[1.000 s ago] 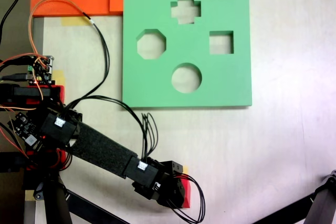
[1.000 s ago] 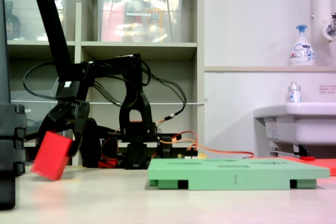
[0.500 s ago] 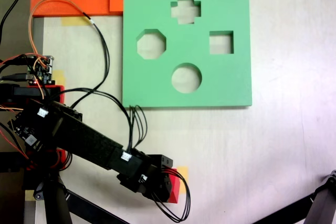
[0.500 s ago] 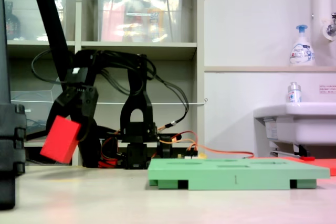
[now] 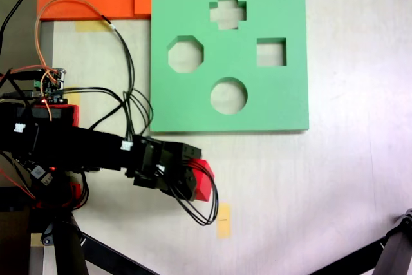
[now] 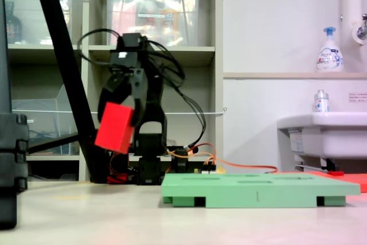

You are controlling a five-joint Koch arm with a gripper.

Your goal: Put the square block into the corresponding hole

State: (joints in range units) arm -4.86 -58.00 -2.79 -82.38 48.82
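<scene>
Second exterior view | hand [image 6: 123, 116] grasping red square block [image 6: 114, 128] aloft; no legible writing

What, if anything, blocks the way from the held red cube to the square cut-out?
Nothing visible: the gripper holds the red cube in the air, and bare green foam board lies before the square cut-out.

Red block [image 5: 202, 180] mostly hidden under end effector [image 5: 182, 175], first exterior view.
</scene>
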